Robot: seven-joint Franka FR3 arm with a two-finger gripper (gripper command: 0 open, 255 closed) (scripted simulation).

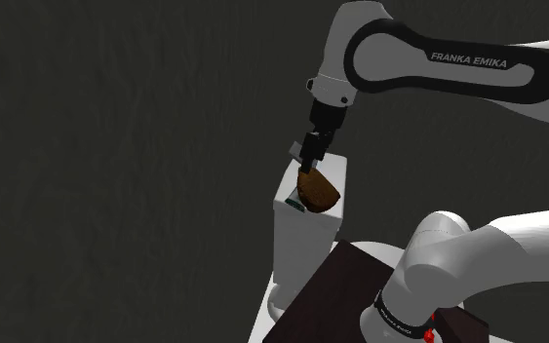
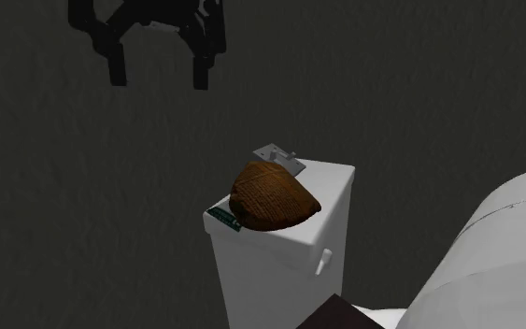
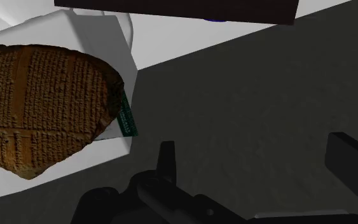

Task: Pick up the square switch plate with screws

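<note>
Second exterior view is where the small grey square plate [image 2: 277,157] is seen best. It is laid on top of a white tank [image 2: 331,201], just behind a big brown stone [image 2: 270,198], and part of it is hidden by the stone. A small bit is seen sticking out at the plate's edge; whether it is a screw cannot be told. The stone is covered with rows of tiny marks. A little green tag [image 2: 223,217] is tucked under the stone's front edge.

The claw [image 2: 158,67] is hung in the air, high above the stone and off toward the second exterior view's left. Its two black fingers are spread wide apart, and nothing is pinched between them.

From the wrist view, the claw [image 3: 260,156] is seen over the dark floor [image 3: 247,83], and the stone is off to one side of the fingers, not between them.

From the shoulder view, the claw is seen just above the stone, held there by the white arm [image 1: 457,68]. A dark brown stand [image 1: 331,292] is seen lower than the stone.
</note>
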